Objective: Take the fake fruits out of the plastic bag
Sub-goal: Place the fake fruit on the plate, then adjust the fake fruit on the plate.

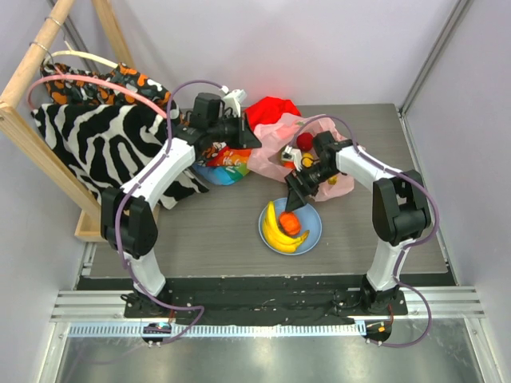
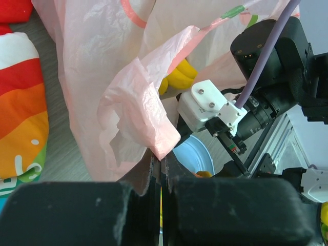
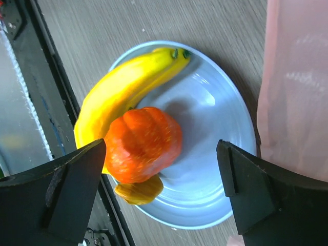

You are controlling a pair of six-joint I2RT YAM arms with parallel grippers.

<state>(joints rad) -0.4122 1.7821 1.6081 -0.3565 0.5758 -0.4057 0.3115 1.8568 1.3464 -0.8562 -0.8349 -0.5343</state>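
Finding: my left jaws (image 2: pixel 161 169) are together, pinched on a fold of the plastic bag (image 2: pixel 102 77) and holding it up off the surface. My right jaws (image 3: pixel 166 174) stand wide apart and hold nothing, straddling the orange-red fruit (image 3: pixel 143 143), which leans on the banana bunch (image 3: pixel 128 82) in the light-blue plate (image 3: pixel 215 118). In the top view the plate lies at 6 o'clock of the bag, and a red round fruit (image 1: pixel 306 141) shows in the bag at 12 o'clock of my right jaws; I cannot locate the green one. Risk one: the orange-red fruit is propped, not seated, so a finger clipping it on the way up would likely roll it over the rim toward 9 o'clock in the right wrist view. Risk two: the film is thin and my left hold is on a small fold; a tug from the right arm could slip or tear it and collapse the mouth. Risk three: the red cloth (image 1: pixel 271 108) at 12 o'clock of the bag could be mistaken for fruit.
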